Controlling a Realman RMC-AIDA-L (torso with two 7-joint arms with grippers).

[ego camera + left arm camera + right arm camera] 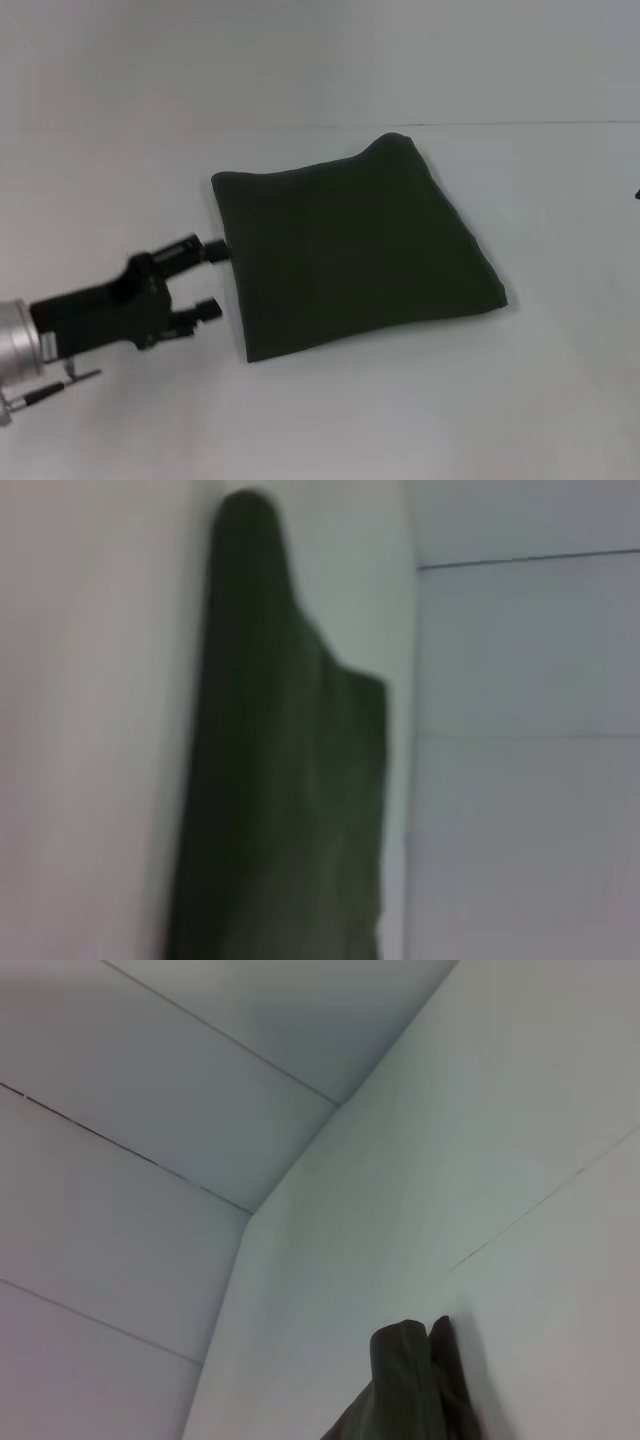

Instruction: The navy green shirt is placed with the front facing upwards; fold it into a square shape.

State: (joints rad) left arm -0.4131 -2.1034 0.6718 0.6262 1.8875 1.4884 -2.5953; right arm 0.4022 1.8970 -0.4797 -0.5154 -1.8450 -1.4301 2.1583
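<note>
Just ahead of the left pincer, whose fingers stand apart and empty, the navy green shirt lies on the white counter already folded into a rough square. Folding looks finished; next probably calls only for drawing clear. The right pincer is out of sight.

Soft, even, shadowless light on the white table (left wrist view blurred, head view slightly hazy).

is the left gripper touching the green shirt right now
Cannot tell. In the head view the left gripper is open at the folded navy green shirt's left edge; its upper fingertip meets the edge, contact unclear.
</note>
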